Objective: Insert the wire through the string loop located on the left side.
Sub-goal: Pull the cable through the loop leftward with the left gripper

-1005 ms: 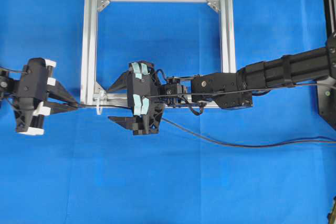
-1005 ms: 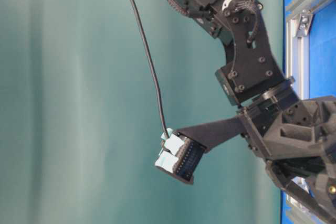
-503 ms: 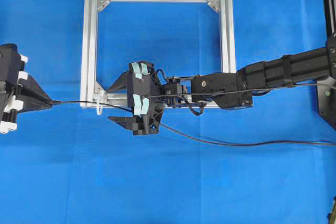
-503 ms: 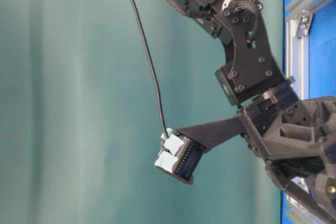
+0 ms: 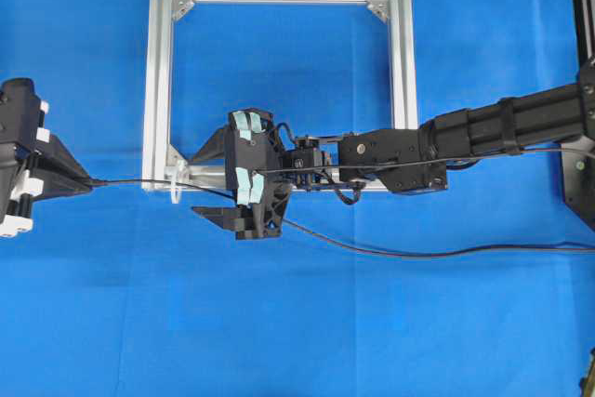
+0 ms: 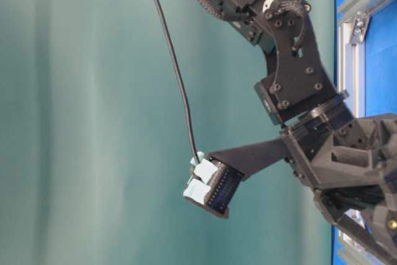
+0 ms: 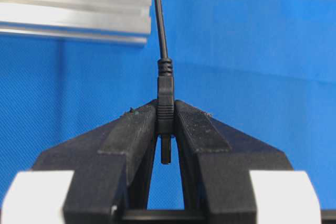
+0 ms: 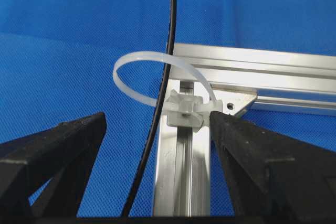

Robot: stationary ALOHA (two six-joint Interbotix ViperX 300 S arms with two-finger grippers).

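The long thin black wire (image 7: 159,24) was held at its moulded plug end by the left gripper (image 7: 166,116), whose black fingers (image 7: 134,129) were closed narrowly on the plug body, the small metallic tip being seen between them in the left wrist view. In the overhead view the left gripper (image 5: 82,182) was placed at the left edge of the blue cloth-covered table (image 5: 307,323), well apart from the silver rectangular aluminium frame (image 5: 158,72). From there the wire (image 5: 139,181) was stretched rightwards, was passed through the small white translucent string loop (image 5: 176,191) fixed at the frame's lower left corner, and was trailed on under the right arm towards the right edge. In the right wrist view the wire (image 8: 167,61) was seen threaded inside the string loop (image 8: 137,62). The right gripper (image 5: 206,180) was spread wide, nothing being held, with one finger on either side of the loop's mount and the loop just beyond its fingertips.
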